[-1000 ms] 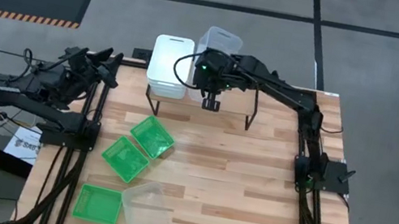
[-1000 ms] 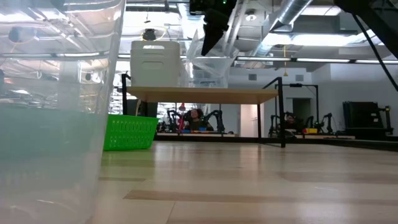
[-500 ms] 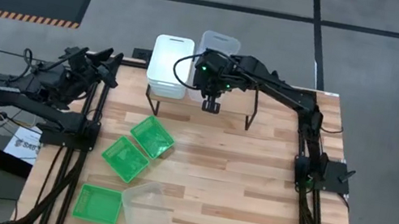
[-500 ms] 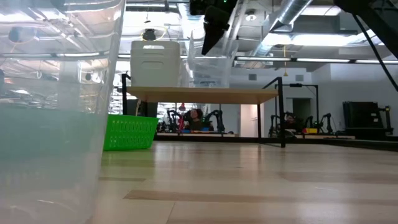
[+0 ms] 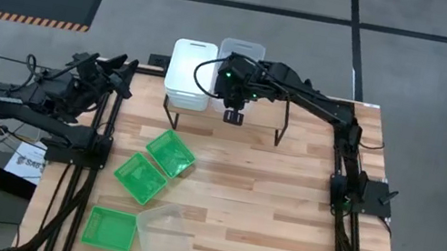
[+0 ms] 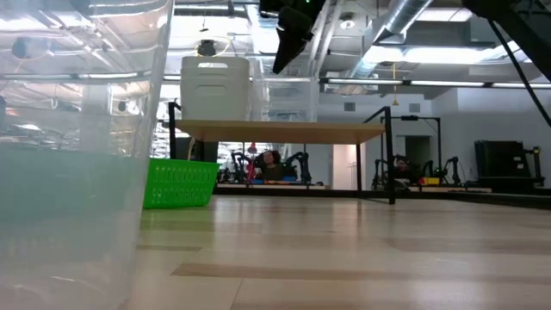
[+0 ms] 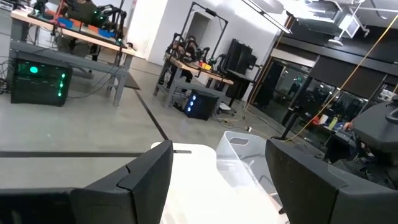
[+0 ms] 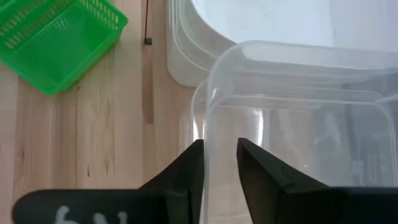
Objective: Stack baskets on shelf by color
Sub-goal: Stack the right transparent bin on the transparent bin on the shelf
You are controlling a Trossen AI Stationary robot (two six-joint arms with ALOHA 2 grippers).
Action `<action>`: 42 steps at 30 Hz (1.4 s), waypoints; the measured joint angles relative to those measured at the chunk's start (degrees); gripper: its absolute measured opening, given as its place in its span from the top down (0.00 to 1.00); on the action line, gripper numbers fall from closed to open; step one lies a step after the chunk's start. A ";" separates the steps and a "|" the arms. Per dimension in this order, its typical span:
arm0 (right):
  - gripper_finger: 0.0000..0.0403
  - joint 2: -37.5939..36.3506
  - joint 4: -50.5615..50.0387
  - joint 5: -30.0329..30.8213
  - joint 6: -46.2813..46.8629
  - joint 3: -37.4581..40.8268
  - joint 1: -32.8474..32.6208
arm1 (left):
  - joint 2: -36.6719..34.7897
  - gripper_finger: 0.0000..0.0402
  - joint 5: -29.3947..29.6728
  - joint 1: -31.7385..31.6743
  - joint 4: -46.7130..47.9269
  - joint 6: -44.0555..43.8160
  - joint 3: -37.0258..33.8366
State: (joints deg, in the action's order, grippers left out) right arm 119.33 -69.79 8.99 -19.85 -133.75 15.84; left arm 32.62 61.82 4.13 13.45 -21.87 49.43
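Observation:
On the shelf (image 5: 268, 112) a stack of white baskets (image 5: 191, 72) stands at the left. A clear basket (image 5: 243, 51) sits level beside it, nested in another clear one (image 8: 194, 118). My right gripper (image 8: 219, 146) hovers over the clear basket (image 6: 288, 99), open, slanting down toward the table's left. Its fingers stand on either side of the basket's near wall (image 8: 208, 124). Three green baskets (image 5: 171, 153) and one clear basket (image 5: 166, 240) lie on the table. My left gripper (image 7: 217, 174) waits open at the table's far left. My right gripper's fingers (image 8: 191, 168) straddle the clear basket's near wall from above. Whether either finger touches the wall, I cannot tell. The basket rests level in the one beneath it.
Bare wooden tabletop (image 5: 282, 210) stretches across the middle and right. In the low view the loose clear basket (image 6: 77, 155) stands close in front at the left, with a green basket (image 6: 181, 182) behind it. The shelf's thin black legs (image 6: 389, 155) stand on the table.
The clear basket, which hung tilted above the shelf under my right gripper, has come down level beside the white stack. My right gripper has stayed over it.

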 joint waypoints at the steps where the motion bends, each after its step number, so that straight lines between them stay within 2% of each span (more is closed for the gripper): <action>1: 0.70 0.00 -0.03 0.01 -0.01 0.00 0.00 | 0.00 0.39 0.00 -0.01 0.00 0.00 0.00; 14: 0.57 -0.33 0.88 0.02 2.90 -1.30 -0.12 | 0.00 0.39 0.02 -0.01 -0.02 0.00 0.00; 23: 0.54 -5.35 4.34 0.24 3.64 -1.22 0.05 | -0.02 0.39 0.04 -0.01 -0.26 0.09 0.00; 30: 0.56 -7.87 11.92 11.33 4.38 -1.27 4.77 | -0.02 0.39 0.17 0.01 -0.35 0.13 0.00; 35: 0.56 -5.89 18.57 7.50 5.60 -1.25 11.31 | 0.00 0.39 0.21 0.01 -0.37 0.11 0.00; 42: 0.56 -0.13 19.61 3.23 9.32 -1.11 16.56 | 0.00 0.39 0.37 0.01 -0.42 0.09 0.00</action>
State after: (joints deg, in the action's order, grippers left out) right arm 119.20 -50.18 12.23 -10.53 -134.87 32.40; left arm 32.62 62.20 4.14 13.04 -21.78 49.43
